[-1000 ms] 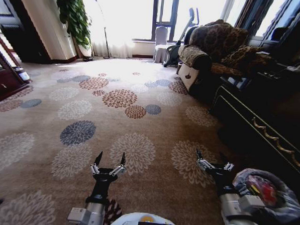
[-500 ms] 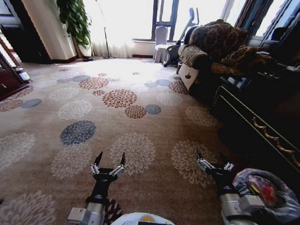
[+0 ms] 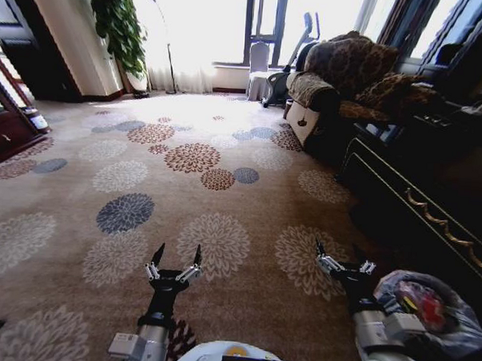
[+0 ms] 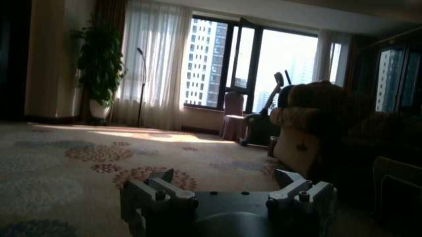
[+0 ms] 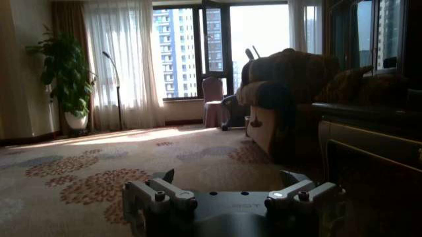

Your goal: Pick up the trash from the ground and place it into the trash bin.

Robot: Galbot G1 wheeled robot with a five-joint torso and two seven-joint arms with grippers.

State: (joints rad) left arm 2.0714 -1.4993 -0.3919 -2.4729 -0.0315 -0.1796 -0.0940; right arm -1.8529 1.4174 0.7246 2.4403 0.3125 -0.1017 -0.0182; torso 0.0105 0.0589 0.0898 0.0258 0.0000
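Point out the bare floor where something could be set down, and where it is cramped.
Open carpet stretches from the left gripper towards the windows, and between it and the right gripper. It is cramped on the right: the trash bin sits beside the dark cabinet, with the armchair beyond.

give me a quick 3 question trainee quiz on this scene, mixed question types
1. True or false: the left gripper is shut on a piece of trash.
2. Multiple choice: the trash bin sits A) beside the right gripper, at the robot's right; B) by the potted plant; C) in front of the armchair.
3. Fill in: inside the bin's liner lies something coloured ____.

Key
1. False: its jaws stand apart and empty above the carpet.
2. A
3. Red
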